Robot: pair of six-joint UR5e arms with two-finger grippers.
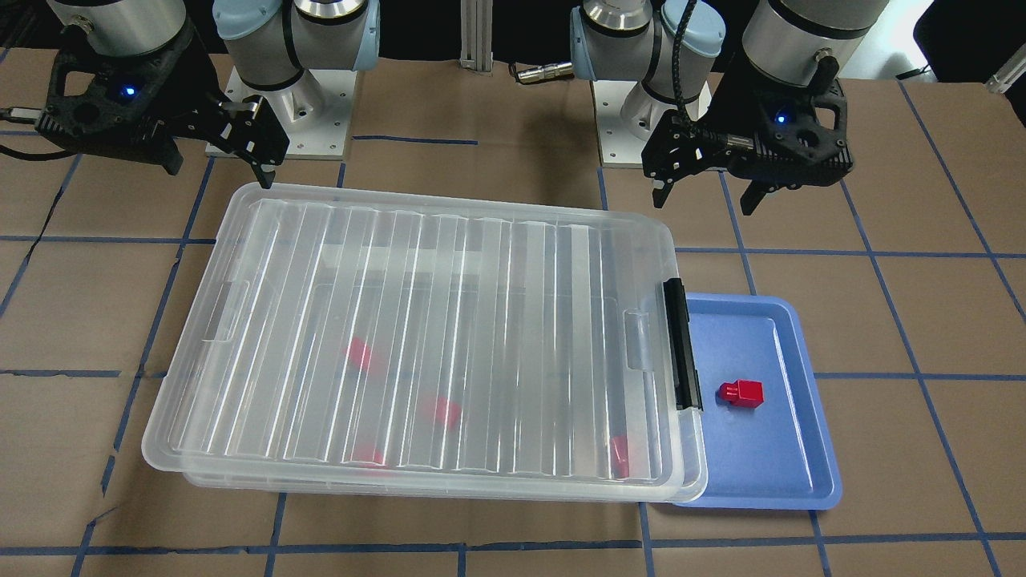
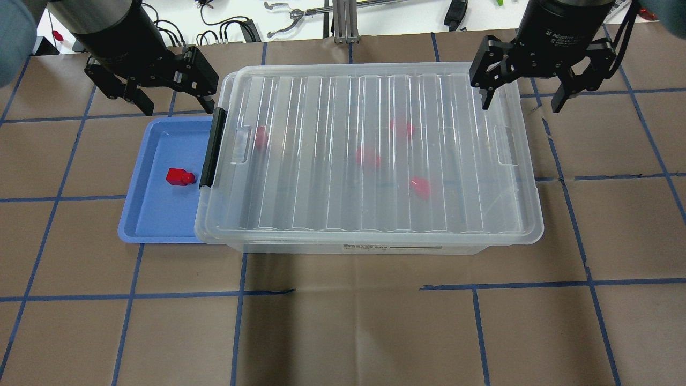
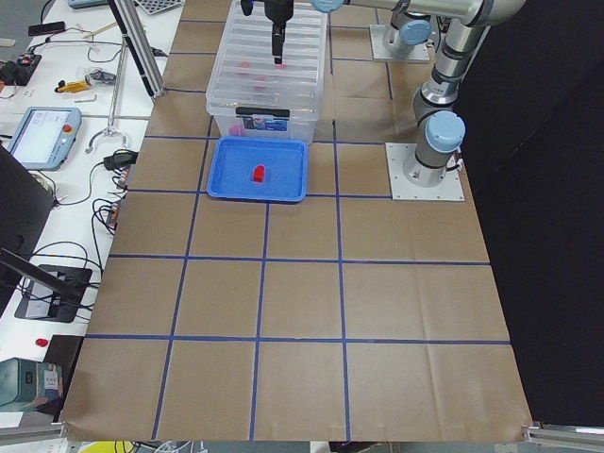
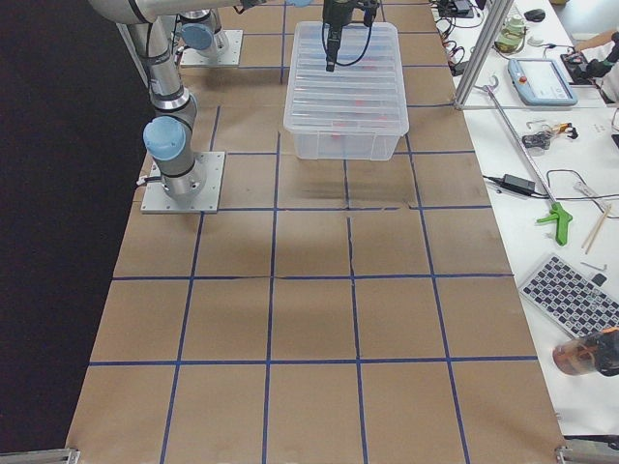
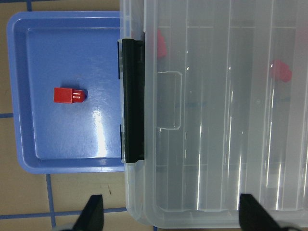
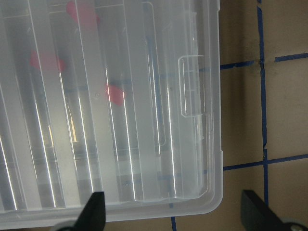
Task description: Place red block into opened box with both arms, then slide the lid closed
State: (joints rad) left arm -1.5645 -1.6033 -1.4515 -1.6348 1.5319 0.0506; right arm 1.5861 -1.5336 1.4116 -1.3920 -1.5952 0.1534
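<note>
Left gripper (image 2: 176,107), right gripper (image 2: 521,105): jaws open, empty. Lid (image 2: 321,161) covers box (image 2: 300,247); best slide it aside evenly before fetching red block (image 2: 180,177).

Blue tray (image 2: 155,214) on brown table (image 2: 343,332) taped in blue squares — cluttered white bench (image 4: 580,232) beside

Shows red blocks (image 2: 368,157) inside the box (image 2: 375,247) only as blurred pink smears through the lid (image 2: 321,107). Hides one edge of the blue tray (image 2: 161,237) beneath the box's latch end.
</note>
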